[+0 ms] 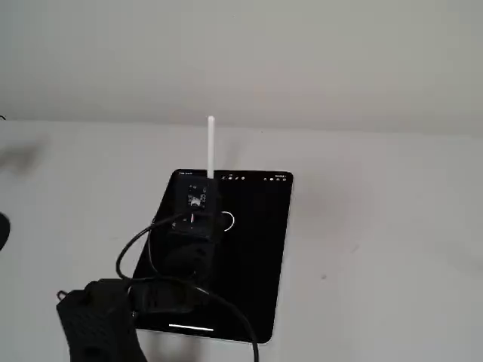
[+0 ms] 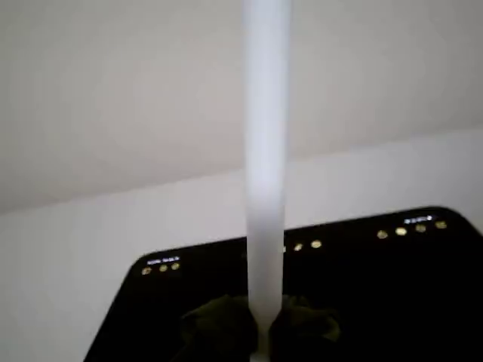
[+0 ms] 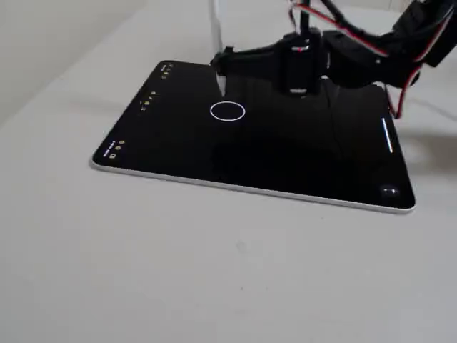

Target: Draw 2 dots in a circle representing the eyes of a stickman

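Observation:
A black tablet [image 3: 300,168] lies flat on the white table. The circle [image 3: 228,111] is a thin white ring on its screen, and part of it shows beside the arm in a fixed view [image 1: 229,220]. No dots show inside the ring. My gripper [image 3: 221,64] is shut on a white stylus [image 1: 210,147] that stands upright. The stylus's lower end hangs just beyond the ring, and I cannot tell whether it touches the glass. In the wrist view the stylus [image 2: 266,173] rises between the dark fingers [image 2: 219,328], with the gripper [image 2: 262,335] at the bottom edge.
Small toolbar icons [image 3: 146,100] line the tablet's short edge. Black and red cables [image 3: 400,78] trail from the arm over the tablet's far side. A dark object [image 1: 2,230] sits at the left edge. White table surrounds the tablet, and a pale wall stands behind.

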Available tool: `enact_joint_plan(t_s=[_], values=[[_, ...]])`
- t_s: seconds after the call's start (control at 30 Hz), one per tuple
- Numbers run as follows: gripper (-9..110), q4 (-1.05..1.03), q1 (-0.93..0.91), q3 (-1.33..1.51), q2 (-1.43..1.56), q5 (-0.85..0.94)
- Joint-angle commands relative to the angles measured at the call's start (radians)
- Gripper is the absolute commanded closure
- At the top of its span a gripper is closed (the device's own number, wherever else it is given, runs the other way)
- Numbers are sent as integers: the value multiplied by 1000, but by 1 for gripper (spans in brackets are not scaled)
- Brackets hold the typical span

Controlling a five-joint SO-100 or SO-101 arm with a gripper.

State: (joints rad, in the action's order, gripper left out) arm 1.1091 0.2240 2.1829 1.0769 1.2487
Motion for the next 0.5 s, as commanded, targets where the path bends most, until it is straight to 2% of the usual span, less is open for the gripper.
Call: enact_joint_plan(t_s=[0.0, 0.47], values=[[102, 29, -29, -92, -8, 12], [102, -6, -40, -121, -37, 20]])
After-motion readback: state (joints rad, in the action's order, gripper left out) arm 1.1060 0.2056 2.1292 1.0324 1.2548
